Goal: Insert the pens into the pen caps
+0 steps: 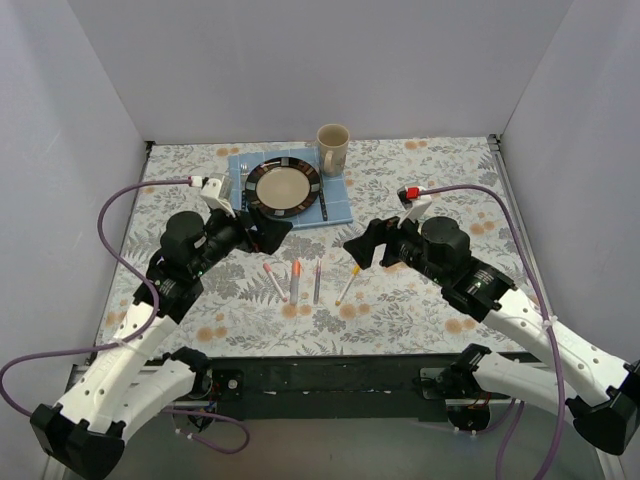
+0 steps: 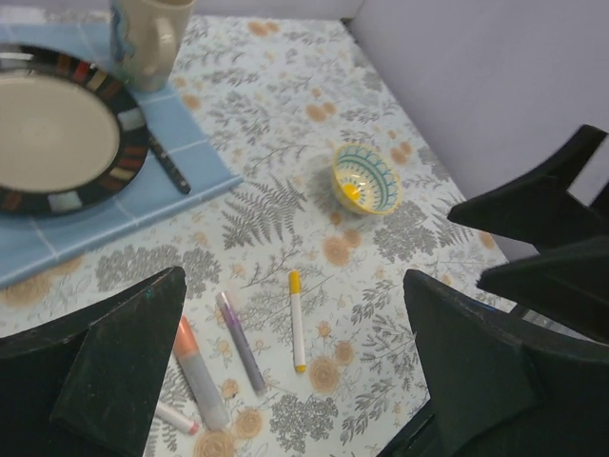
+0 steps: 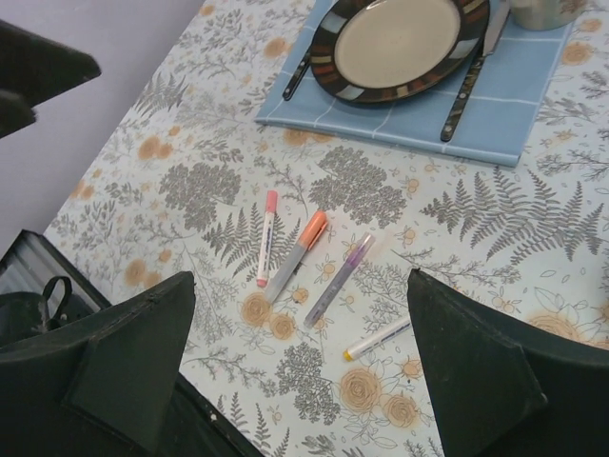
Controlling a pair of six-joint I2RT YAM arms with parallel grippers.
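Four pens lie side by side on the floral cloth between my grippers: pink (image 1: pixel 272 282), orange (image 1: pixel 295 280), purple (image 1: pixel 317 283) and yellow (image 1: pixel 348 284). The right wrist view shows the pink (image 3: pixel 266 238), orange (image 3: pixel 297 255), purple (image 3: pixel 338 280) and yellow (image 3: pixel 376 338) pens. Each has a coloured end piece on it. I see no loose pen caps. My left gripper (image 1: pixel 272 230) is open and empty above and behind the pens. My right gripper (image 1: pixel 358 250) is open and empty, hovering just right of them.
A blue mat (image 1: pixel 340 205) at the back holds a dark-rimmed plate (image 1: pixel 312 185), a fork, a knife (image 1: pixel 323 200) and a beige mug (image 1: pixel 333 148). A small yellow-and-teal bowl (image 2: pixel 365 179) with something yellow inside stands right of the pens. White walls enclose the table.
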